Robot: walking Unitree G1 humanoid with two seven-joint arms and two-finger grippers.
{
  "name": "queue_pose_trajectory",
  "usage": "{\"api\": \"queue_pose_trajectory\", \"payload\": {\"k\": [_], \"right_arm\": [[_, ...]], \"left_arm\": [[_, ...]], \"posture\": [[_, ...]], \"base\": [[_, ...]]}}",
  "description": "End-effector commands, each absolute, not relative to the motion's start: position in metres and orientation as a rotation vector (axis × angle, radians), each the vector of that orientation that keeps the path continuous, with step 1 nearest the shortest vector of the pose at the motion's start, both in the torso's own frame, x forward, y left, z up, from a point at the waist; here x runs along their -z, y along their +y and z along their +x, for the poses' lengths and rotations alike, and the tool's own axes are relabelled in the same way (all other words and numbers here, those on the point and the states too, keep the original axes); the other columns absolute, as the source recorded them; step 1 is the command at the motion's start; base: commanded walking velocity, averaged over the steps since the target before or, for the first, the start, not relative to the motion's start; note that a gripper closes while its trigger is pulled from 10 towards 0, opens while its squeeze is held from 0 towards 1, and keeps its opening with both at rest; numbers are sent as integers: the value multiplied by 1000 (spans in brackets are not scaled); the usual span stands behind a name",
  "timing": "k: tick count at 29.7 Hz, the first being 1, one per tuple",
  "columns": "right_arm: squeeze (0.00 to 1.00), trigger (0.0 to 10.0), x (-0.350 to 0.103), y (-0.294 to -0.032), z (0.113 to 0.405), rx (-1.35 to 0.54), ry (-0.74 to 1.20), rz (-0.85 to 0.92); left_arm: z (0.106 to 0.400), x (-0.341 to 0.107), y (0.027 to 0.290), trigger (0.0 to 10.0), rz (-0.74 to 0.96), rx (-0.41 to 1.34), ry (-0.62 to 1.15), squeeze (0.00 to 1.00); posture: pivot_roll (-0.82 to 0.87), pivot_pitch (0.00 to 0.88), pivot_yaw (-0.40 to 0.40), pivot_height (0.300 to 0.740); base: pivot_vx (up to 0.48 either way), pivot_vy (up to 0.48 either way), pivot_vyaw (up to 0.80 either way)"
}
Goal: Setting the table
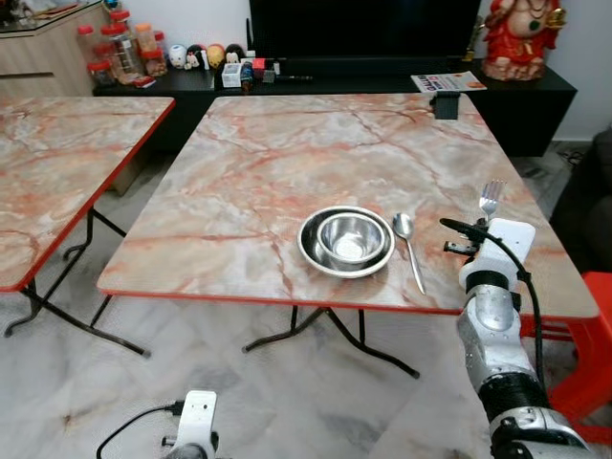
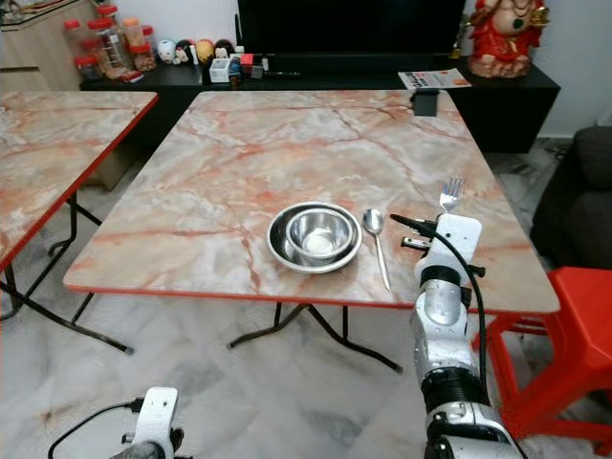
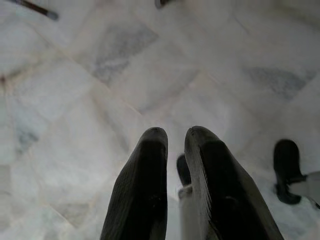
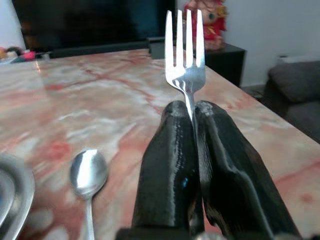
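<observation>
Marble-patterned table [image 1: 287, 163] with a red edge stands on a pale marble floor [image 1: 316, 402]; a dark TV console [image 1: 382, 72] runs along the wall behind it.

Right gripper [image 4: 189, 112]: the two black fingers [image 4: 165, 165] are pressed together on the handle of a fork [image 4: 185, 50]. Fork held about level, tines forward, the handle pinched just below the neck. From the head camera the gripper sits over the table's right front area, fork tines [image 1: 491, 196] showing beyond the white wrist housing.

Just left of that gripper, a spoon [image 1: 408, 244] lies flat on the table, bowl end away from the robot, handle pointing toward the front edge. Spoon and fork are apart, not touching.

Left of the spoon, close beside it: a steel plate [image 1: 311, 251] with a steel bowl [image 1: 349, 237] sitting inside it.

Left gripper [image 3: 175, 137]: hangs low beside the robot, over the floor, fingers nearly together with a narrow slit between them, nothing held.

Further out: second table [image 1: 57, 172] of the same pattern on the left; small dark box [image 1: 445, 103] at the main table's far edge; jars [image 1: 120, 48] and a red figurine [image 1: 521, 38] on the console; red stool [image 2: 574, 325] at the right.
</observation>
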State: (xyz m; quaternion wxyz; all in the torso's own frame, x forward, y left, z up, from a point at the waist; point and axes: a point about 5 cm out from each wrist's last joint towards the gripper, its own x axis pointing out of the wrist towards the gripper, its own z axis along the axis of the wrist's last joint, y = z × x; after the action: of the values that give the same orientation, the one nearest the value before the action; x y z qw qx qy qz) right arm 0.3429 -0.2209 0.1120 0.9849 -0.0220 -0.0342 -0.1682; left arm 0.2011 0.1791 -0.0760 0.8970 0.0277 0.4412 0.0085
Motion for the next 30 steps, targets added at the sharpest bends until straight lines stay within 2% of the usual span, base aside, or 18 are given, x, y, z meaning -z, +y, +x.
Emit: {"api": "queue_pose_trajectory", "payload": {"k": [1,12,27,30], "right_arm": [[0,10000,-118,-221,346,340,-93,-38],[0,10000,-118,-218,346,333,-97,-41],[0,10000,-113,-217,339,329,-89,-49],[0,10000,-106,-224,326,319,-42,-95]], "left_arm": [[200,76,181,10000,57,-24,915,0],[199,77,182,10000,57,-27,914,0],[199,76,182,10000,37,-27,901,0],[198,77,182,10000,35,-25,902,0]], "posture": [[-123,0,42,740],[-119,0,44,740],[-116,0,41,740],[-116,0,38,740]], "base": [[330,0,0],[328,0,0],[0,0,0],[0,0,0]]}}
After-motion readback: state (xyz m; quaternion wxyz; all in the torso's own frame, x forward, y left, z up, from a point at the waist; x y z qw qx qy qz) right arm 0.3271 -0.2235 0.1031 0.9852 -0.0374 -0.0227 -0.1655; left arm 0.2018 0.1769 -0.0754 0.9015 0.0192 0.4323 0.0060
